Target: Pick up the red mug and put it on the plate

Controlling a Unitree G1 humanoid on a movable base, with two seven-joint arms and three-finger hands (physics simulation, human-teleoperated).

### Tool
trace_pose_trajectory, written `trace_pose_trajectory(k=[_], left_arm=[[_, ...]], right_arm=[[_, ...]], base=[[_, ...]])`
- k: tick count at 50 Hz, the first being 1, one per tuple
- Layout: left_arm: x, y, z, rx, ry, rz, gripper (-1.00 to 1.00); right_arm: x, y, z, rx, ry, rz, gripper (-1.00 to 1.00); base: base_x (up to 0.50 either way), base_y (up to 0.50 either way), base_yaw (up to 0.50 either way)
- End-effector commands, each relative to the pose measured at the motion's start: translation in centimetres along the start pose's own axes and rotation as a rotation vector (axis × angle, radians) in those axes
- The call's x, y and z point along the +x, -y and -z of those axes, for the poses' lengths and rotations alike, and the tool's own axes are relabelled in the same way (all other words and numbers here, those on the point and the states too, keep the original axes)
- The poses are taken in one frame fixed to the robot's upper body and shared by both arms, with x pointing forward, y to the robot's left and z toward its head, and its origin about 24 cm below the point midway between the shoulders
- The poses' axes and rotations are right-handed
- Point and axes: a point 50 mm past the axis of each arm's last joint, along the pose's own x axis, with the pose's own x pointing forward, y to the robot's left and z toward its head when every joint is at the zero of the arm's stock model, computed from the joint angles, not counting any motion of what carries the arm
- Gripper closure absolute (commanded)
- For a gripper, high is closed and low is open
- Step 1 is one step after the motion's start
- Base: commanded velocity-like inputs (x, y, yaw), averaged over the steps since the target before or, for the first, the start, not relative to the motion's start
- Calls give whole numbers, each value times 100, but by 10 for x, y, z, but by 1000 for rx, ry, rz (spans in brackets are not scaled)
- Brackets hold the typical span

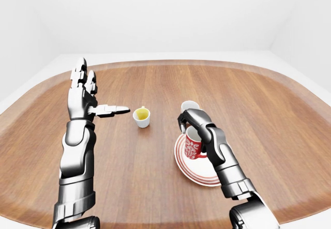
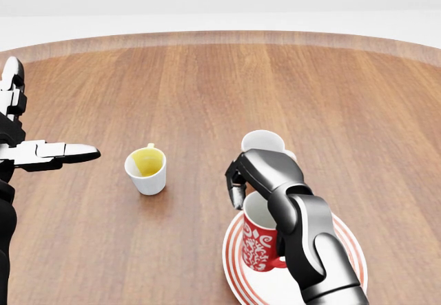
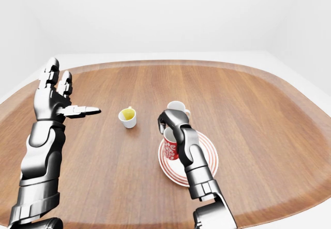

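The red mug [image 2: 260, 244] was held upright in the air over the left part of the plate [image 2: 342, 250], in the lower centre-right of the head view, just inside the plate's left rim. The right hand [image 2: 256, 174] was clamped on the mug from above, its fingers curled over the rim, with the forearm running down to the bottom edge of the frame across the plate. A white cup [image 2: 262, 141] stood just above the hand in the head view, partly hidden by it and close to the plate's upper rim, so there was little room on that side. A second white cup with a yellow inside [image 2: 146, 169] sat to the left, well apart from the plate, with bare wood between them. The left hand [image 1: 85, 92] was raised at the left of the left-eye view, fingers spread apart and holding nothing, one finger pointing right toward the yellow-lined cup without reaching it. The table [image 1: 269, 110] was a wide wooden top with rounded corners; all the crockery was grouped near its middle, far from every edge, and broad open wood lay to the right of the plate and toward the top of the frame.
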Motion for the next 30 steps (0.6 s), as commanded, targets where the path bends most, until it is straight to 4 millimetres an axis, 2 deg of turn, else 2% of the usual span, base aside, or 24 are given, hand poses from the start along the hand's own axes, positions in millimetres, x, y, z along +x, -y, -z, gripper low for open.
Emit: trace_pose_trajectory(k=[1,14,30], left_arm=[[-1,1,-2,1,9,2,-100],[-2,2,-6,2,27,3,-100],[-4,3,-9,3,41,9,-100]], right_arm=[[-2,5,23,43,-52,38,100],[0,7,49,87,-124,61,100],[8,11,53,104,-141,86,100]], base=[[0,0,0],[0,0,0],[0,0,0]])
